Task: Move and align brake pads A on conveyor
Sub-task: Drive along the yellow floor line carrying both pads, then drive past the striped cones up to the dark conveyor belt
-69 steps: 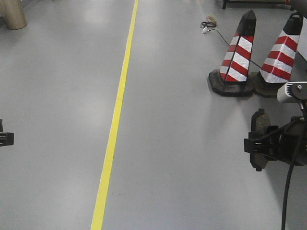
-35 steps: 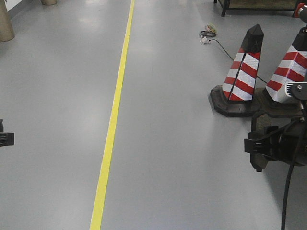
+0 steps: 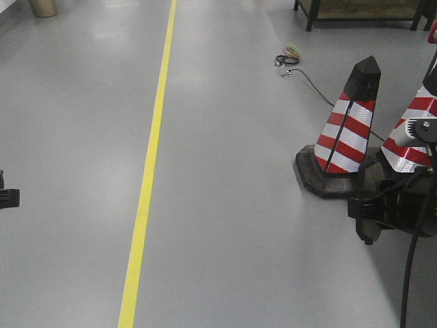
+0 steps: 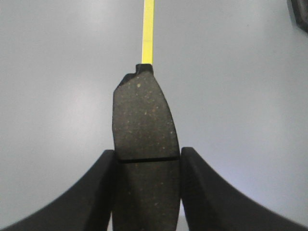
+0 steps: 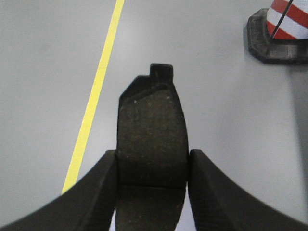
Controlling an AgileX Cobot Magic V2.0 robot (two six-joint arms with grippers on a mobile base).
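Note:
Each gripper holds one brake pad above the grey floor. In the left wrist view, a dark grey brake pad (image 4: 142, 120) with a cross groove stands lengthwise between the fingers of my left gripper (image 4: 147, 159), which is shut on it. My right gripper (image 5: 153, 159) is likewise shut on a second brake pad (image 5: 151, 125), notched end pointing away. In the front view the left gripper (image 3: 7, 198) only shows at the left edge, and the right gripper (image 3: 365, 215) hangs at the right beside a cone. The conveyor is out of view.
A yellow line (image 3: 147, 184) runs along the grey floor. Two red-and-white striped cones (image 3: 348, 130) (image 3: 413, 140) on black bases stand at the right, just beyond the right gripper. A cable (image 3: 287, 60) lies farther back, near a table's legs (image 3: 307, 14).
The floor scene has slid down the front view: the cones sit lower and nearer and the yellow line has shifted left. Both grippers hold their pads in the same place in the frame.

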